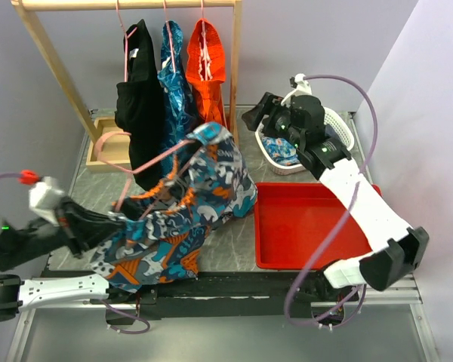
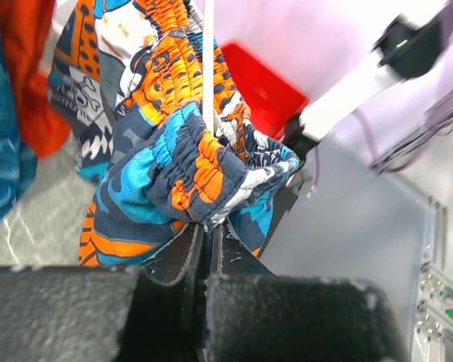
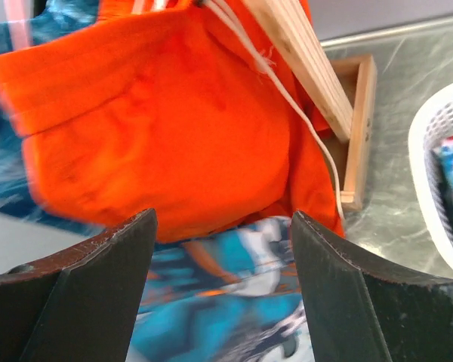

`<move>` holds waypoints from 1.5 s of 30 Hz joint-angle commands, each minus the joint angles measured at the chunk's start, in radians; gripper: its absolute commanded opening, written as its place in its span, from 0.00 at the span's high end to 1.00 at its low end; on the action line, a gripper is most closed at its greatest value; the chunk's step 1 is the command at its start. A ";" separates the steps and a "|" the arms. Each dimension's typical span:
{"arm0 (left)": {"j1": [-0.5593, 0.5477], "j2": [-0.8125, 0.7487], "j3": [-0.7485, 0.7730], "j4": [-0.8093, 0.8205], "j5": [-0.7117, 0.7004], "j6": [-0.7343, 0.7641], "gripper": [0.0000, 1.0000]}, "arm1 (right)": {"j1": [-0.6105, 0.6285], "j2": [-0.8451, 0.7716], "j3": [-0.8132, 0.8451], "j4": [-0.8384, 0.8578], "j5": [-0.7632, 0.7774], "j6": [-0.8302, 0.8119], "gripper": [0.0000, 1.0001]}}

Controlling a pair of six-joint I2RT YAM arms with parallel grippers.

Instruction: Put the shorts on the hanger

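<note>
The shorts (image 1: 192, 200), printed in navy, teal, white and orange, hang bunched over the pink wire hanger (image 1: 160, 156) in the middle of the table. In the left wrist view the hanger wire (image 2: 208, 68) runs down through the gathered waistband (image 2: 196, 166) behind its near fold; my left gripper (image 2: 208, 230) is shut on the waistband cloth. My left gripper (image 1: 119, 220) sits at the shorts' lower left. My right gripper (image 1: 254, 115) hovers open past the shorts' upper right. It holds nothing; the shorts (image 3: 234, 302) show blurred between its fingers (image 3: 223, 219).
A wooden rack (image 1: 234, 68) at the back carries black (image 1: 140, 98), teal (image 1: 174, 75) and orange (image 1: 206, 53) garments on pink hangers. The orange one (image 3: 174, 113) hangs right in front of my right gripper. A white basket (image 1: 340, 124) holds light-blue cloth. A red tray (image 1: 309, 219) lies front right.
</note>
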 commanded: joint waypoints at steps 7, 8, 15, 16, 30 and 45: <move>0.101 -0.021 0.206 0.038 0.065 0.115 0.99 | -0.041 0.137 -0.155 0.480 -0.382 0.171 0.21; 0.105 -0.022 0.210 0.035 0.064 0.117 0.99 | -0.029 0.156 -0.162 0.508 -0.394 0.173 0.22; 0.140 -0.051 0.207 0.035 0.004 0.118 0.99 | 0.190 0.045 -0.344 0.588 -0.261 0.145 0.23; 0.142 -0.056 0.206 0.033 -0.001 0.115 0.99 | 0.212 0.025 -0.368 0.604 -0.251 0.150 0.23; 0.249 -0.105 0.242 0.036 -0.055 0.118 0.99 | 0.554 0.155 -0.110 0.608 -0.219 0.122 0.23; 0.326 -0.102 0.342 -0.017 -0.111 0.120 0.99 | 0.693 0.641 0.554 0.404 -0.259 0.122 0.24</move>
